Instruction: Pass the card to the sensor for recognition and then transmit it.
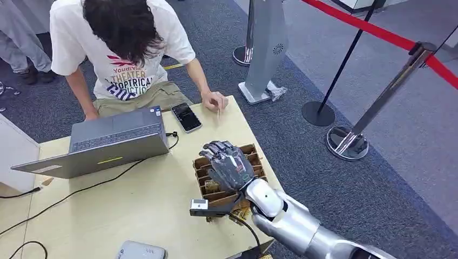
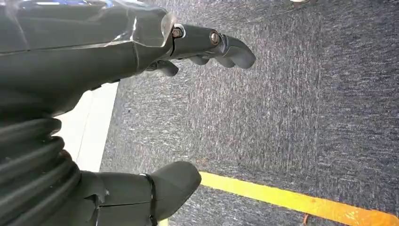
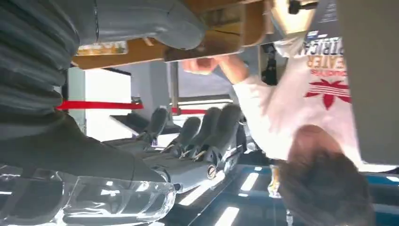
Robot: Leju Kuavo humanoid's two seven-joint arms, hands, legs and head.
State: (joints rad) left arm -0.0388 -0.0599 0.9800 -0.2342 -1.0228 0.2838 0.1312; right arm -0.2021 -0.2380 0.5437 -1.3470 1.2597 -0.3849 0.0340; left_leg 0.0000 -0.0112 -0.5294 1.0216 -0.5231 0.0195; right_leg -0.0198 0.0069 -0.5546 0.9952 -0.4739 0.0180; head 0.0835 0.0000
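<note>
Head view: right hand (image 1: 231, 166) hovers above a slotted wooden box (image 1: 208, 186), fingers spread and gripping nothing | card: cannot tell which, likely among slots beneath the fingertips | step: reaching for pickup | next: lower fingers and pinch one card | left hand (image 2: 141, 56) hangs over carpet, fingers apart, empty

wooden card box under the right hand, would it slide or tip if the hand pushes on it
The wooden box looks low and wide, so it would probably slide on the smooth table rather than tip. It sits near the table's edge, so a sideways shove might send it off. Its thin dividers look stiff but possibly breakable under the right hand.
</note>
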